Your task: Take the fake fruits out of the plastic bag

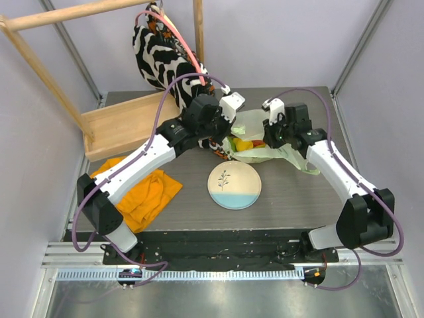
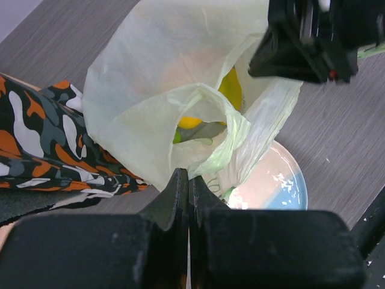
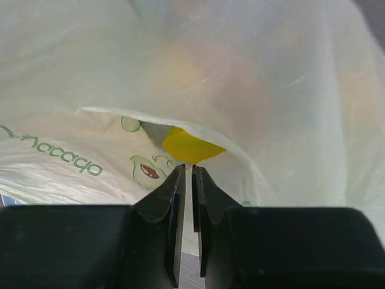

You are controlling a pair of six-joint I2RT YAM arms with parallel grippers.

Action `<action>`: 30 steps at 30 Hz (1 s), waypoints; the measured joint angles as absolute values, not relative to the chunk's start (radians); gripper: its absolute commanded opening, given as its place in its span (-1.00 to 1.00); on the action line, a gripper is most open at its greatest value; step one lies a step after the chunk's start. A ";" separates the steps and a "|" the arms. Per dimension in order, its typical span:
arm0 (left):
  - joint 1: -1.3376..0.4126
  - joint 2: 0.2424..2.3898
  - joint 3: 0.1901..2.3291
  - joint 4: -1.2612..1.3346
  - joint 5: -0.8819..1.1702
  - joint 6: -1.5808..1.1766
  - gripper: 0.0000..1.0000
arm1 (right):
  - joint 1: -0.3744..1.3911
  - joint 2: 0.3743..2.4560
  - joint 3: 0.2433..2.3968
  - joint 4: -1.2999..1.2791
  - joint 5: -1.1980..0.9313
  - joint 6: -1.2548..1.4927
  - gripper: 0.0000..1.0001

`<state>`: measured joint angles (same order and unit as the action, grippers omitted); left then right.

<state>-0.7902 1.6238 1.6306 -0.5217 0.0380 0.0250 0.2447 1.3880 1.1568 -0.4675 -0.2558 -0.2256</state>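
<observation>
**Both end effectors at the mouth of the plastic bag**

Pinches what looks like the lower rim of the plastic bag (image 2: 150,114) in the left end effector (image 2: 187,178), fingers pressed flat together with no gap. Just beyond those fingertips: the open bag mouth, with yellow fruits (image 2: 231,90) and a sliver of green deeper inside. Beside that end effector, on the left of its own camera view and touching the bag: a camouflage cloth (image 2: 36,138) in orange, black and white. Ahead and to the right of it, partly under a loose fold of the bag: a white-and-blue plate (image 2: 271,186) on the grey tabletop (image 2: 337,138).

Points the right end effector (image 3: 186,171) into the bag from the opposite side, fingers drawn nearly together with a thin slit between them. Cannot tell whether bag film is caught in that slit. Just ahead of the tips, under a fold of film: one yellow fruit. Left of the tips: green printed lettering and small avocado drawings on the film.

Seen from above: bag crumpled on the tabletop between the two end effectors, red and yellow fruits showing at its mouth. Well behind the left end effector: a zebra-patterned bag (image 1: 156,53) hanging from a wooden frame.
</observation>
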 measured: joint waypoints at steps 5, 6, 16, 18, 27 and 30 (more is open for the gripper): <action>-0.762 1.622 1.628 -0.521 0.033 -0.017 -1.00 | 0.389 1.378 1.021 -0.431 -0.184 -0.197 -0.64; -0.757 1.621 1.628 -0.521 0.033 -0.023 -1.00 | 0.430 1.364 0.986 -0.435 -0.182 -0.186 -0.64; -0.746 1.581 1.578 -0.512 0.033 -0.058 -1.00 | 0.436 1.253 0.879 -0.496 -0.153 -0.091 -0.67; -0.746 1.575 1.563 -0.513 0.040 -0.070 -1.00 | 0.387 1.261 0.926 -0.494 -0.147 -0.075 -0.62; -0.746 1.575 1.559 -0.510 0.058 -0.087 -1.00 | 0.350 1.401 1.024 -0.424 -0.163 -0.009 -0.37; -0.746 1.575 1.559 -0.509 0.060 -0.093 -1.00 | 0.352 1.474 1.047 -0.422 -0.185 0.044 -0.22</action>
